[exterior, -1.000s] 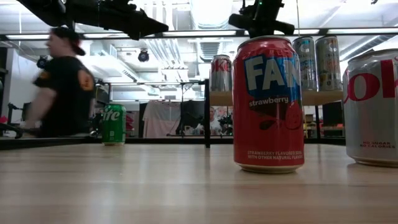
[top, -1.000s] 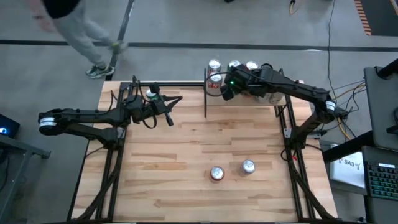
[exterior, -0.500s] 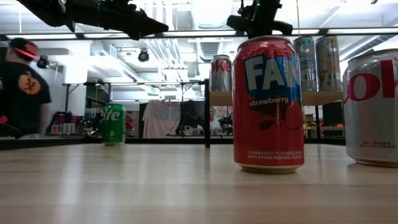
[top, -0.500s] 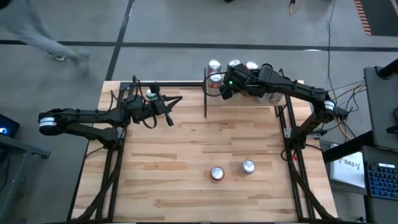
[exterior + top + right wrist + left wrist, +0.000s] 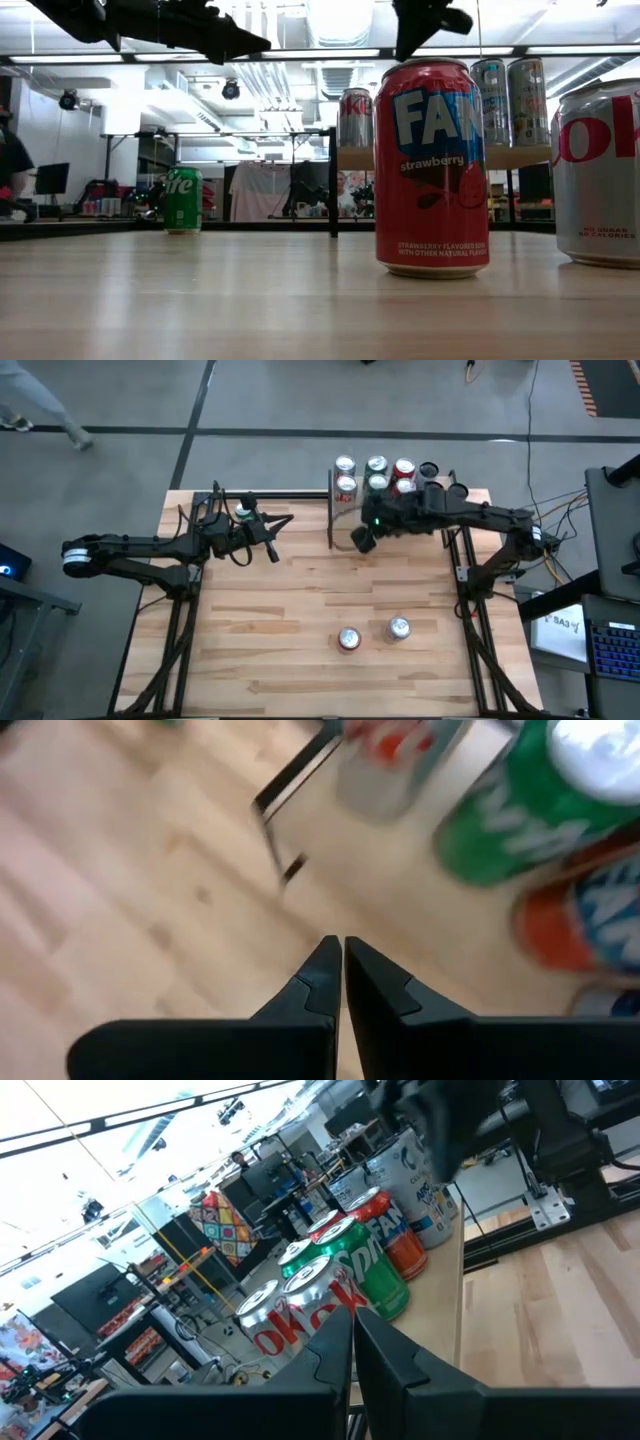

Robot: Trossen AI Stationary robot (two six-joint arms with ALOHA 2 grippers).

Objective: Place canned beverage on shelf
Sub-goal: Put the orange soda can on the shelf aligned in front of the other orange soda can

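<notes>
Right end effector empty beside the stocked shelf

The right end effector point(image 5: 362, 540), fingers together and gripping nothing, hangs just beside the shelf point(image 5: 440, 520); the left end effector point(image 5: 272, 552) is likewise closed. The Fanta can point(image 5: 349, 639) and Diet Coke can point(image 5: 399, 628) stand on the bench point(image 5: 260, 630). Risk: a careless swing clips shelved cans.

Both arms are stretched out over the far half of the table, pointing in toward each other. Left end effector point(image 5: 272, 552) sits left of centre, fingers point(image 5: 385, 1350) pressed together with nothing in them. Right end effector point(image 5: 360, 541) hangs nearer the middle, angled down, fingertips point(image 5: 322, 965) closed up and empty too.
</notes>
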